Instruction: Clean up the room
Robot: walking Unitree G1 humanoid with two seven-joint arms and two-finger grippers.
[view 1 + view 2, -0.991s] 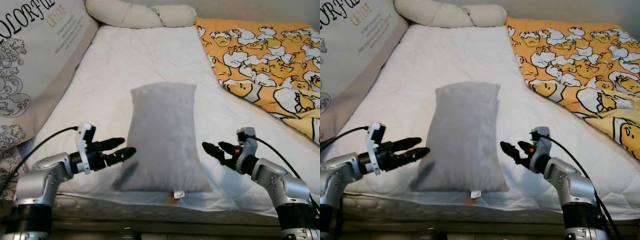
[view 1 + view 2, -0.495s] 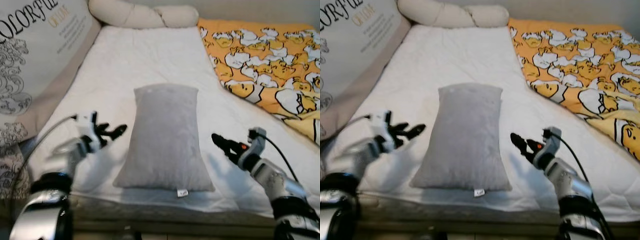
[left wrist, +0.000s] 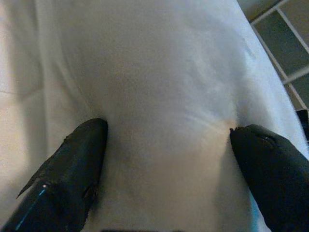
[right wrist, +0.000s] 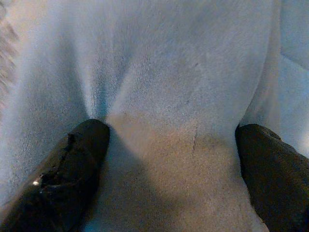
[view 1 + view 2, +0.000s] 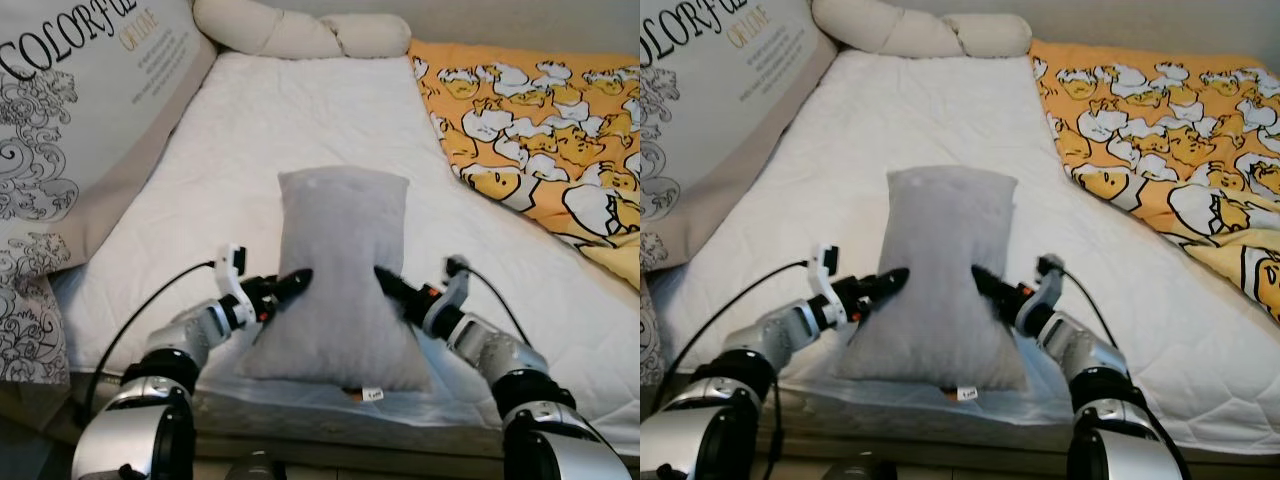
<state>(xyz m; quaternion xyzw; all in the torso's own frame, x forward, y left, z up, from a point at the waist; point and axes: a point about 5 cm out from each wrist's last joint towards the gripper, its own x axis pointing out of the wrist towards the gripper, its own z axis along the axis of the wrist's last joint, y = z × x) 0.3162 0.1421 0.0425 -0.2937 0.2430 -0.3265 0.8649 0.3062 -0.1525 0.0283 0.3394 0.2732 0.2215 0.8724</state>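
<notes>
soft grey plush rectangular pillow (image 5: 338,275) lies lengthwise on the white quilted mattress (image 5: 250,140), its short end near the bed's front edge, small tag at that end. left gripper (image 5: 285,286) presses into the pillow's left long side, right gripper (image 5: 392,288) into its right long side; the fabric is pinched in to a waist between them. both wrist views show each pair of black fingers spread wide with plush bulging between them, tips sunk into the nap, not closed on a fold. judged step: bracing the pillow from both sides for a two-arm lift. next move calls for even inward squeeze from both arms before raising, or fingers closing on a bunch of fabric, since the soft filling could slump and slip out. likely destination is the head edge of the bed, where cream bolster cushions (image 5: 300,32) sit. orange duck-print blanket (image 5: 540,130) covers the mattress's right edge; a large printed cushion with black lettering (image 5: 70,130) leans along the left edge.
</notes>
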